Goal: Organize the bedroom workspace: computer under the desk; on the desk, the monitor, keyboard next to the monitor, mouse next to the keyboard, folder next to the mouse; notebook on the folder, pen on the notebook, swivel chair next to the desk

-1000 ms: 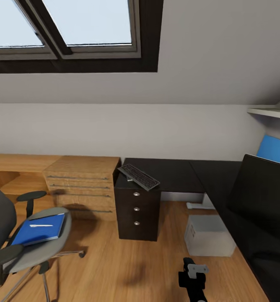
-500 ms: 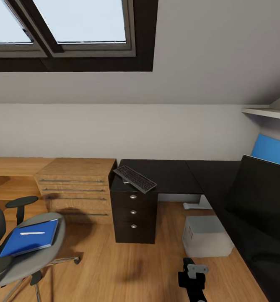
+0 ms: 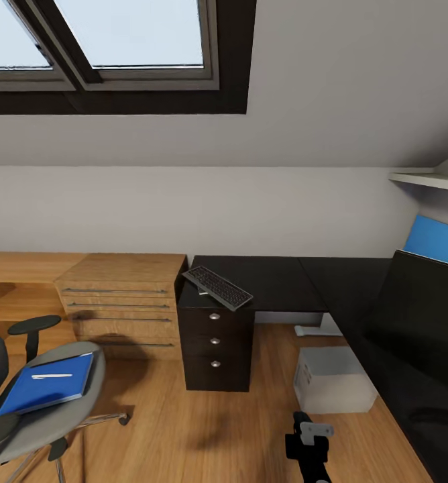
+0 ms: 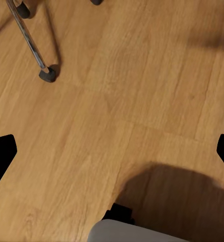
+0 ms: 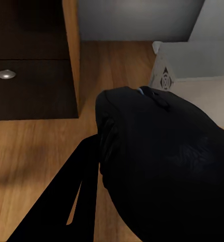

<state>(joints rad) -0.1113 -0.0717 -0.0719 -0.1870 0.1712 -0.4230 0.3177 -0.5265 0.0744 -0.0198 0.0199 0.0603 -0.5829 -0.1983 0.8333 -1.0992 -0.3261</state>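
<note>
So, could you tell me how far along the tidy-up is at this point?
Early. Done: the monitor stands on the desk, and the computer sits on the floor at its edge. In hand: the right end effector holds the mouse. Left: the keyboard lies on the black cabinet; the folder, pen on top, is on the chair, apart from the desk. I can't make out the notebook.

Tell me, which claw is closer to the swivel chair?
Probably the left. The left wrist view looks at a swivel chair castor on the floor. The right claw hangs near the computer, clutching the black mouse.
</note>
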